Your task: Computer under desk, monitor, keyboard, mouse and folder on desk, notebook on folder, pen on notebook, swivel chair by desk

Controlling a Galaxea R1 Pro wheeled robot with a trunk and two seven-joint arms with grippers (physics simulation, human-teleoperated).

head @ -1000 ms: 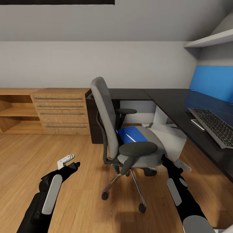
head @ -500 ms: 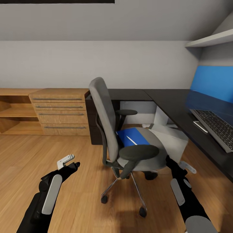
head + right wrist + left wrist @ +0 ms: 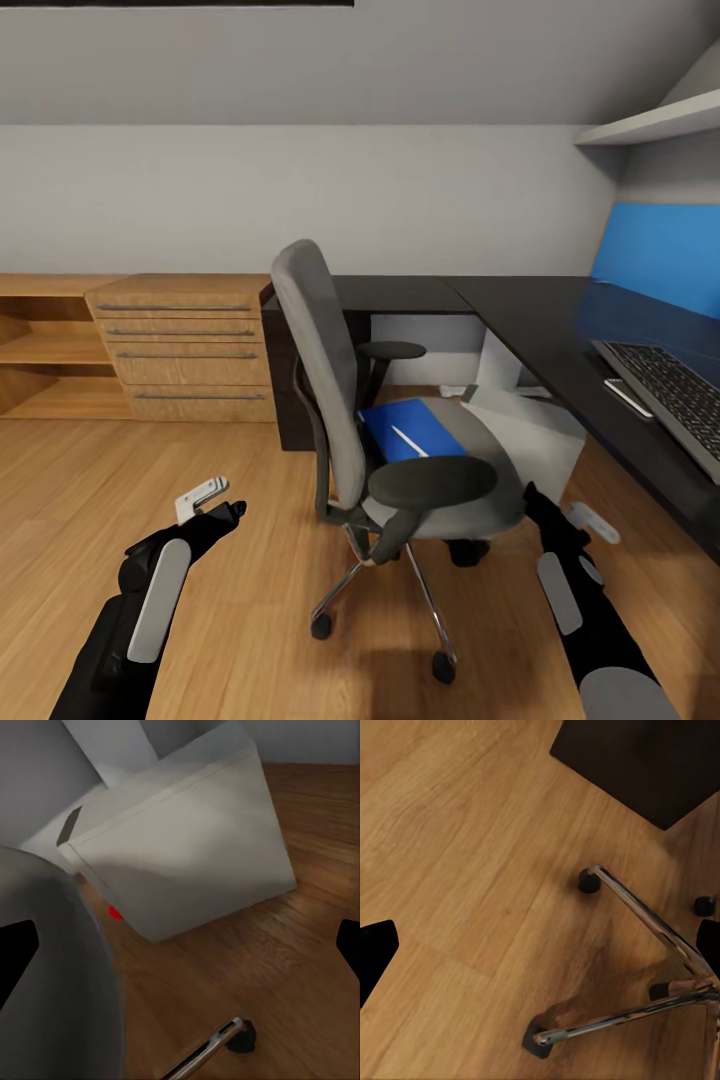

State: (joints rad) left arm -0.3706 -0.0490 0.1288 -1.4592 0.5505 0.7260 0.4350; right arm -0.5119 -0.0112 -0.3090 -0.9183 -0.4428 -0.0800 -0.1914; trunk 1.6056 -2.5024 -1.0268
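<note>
I see the swivel chair (image 3: 400, 450) on the wood floor (image 3: 200, 600) in front of the black desk (image 3: 520, 310), its back turned toward my left side. The blue folder (image 3: 405, 430) lies flat on the seat, a slim white pen (image 3: 405, 436) resting on top of it. On the desk at the far right sits the keyboard (image 3: 675, 385), with a small white-and-silver flat object (image 3: 628, 397) just beside its near edge; I cannot tell what it is. The pale computer (image 3: 187, 862) tower stands on the floor under the desk, red light (image 3: 114, 912) showing, close behind the chair seat.

My left gripper (image 3: 212, 497) hangs low over bare floor left of the chair, holding nothing; in its wrist view the fingertips (image 3: 375, 952) sit wide apart above the chrome star base (image 3: 652, 967). My right gripper (image 3: 590, 520) hovers just right of the seat, fingers spread at the frame edges, empty.

A light wood drawer unit (image 3: 185, 345) stands against the wall beyond.
</note>
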